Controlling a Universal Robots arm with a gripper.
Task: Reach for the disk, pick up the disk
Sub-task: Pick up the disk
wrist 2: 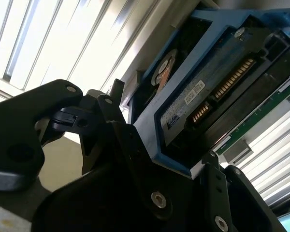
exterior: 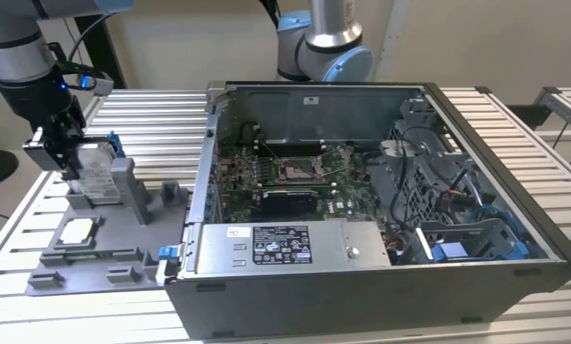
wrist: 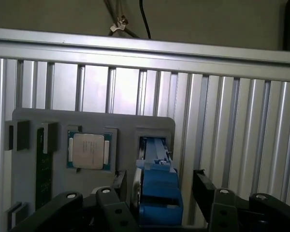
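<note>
Blue plastic edging marks the disk [exterior: 96,170], which stands on edge in a slot of the grey fixture [exterior: 137,208] on the slatted metal counter [exterior: 151,115]. It sits directly under the tool [wrist: 159,179], between the two fingers. The fingers [wrist: 120,180] are spread and straddle it. In the first wrist view a narrow gap shows on each side of the blue frame, so I judge that the tool is open and grips nothing yet. The disk's thin edge points up toward the palm and its broad faces are turned to the finger pads. Its long axis seems to run upright, in line with the tool's own approach. The square chip [wrist: 88,151] lies flat in its recess just beyond one finger. The open computer case [exterior: 362,287] stands well off to the other side.
</note>
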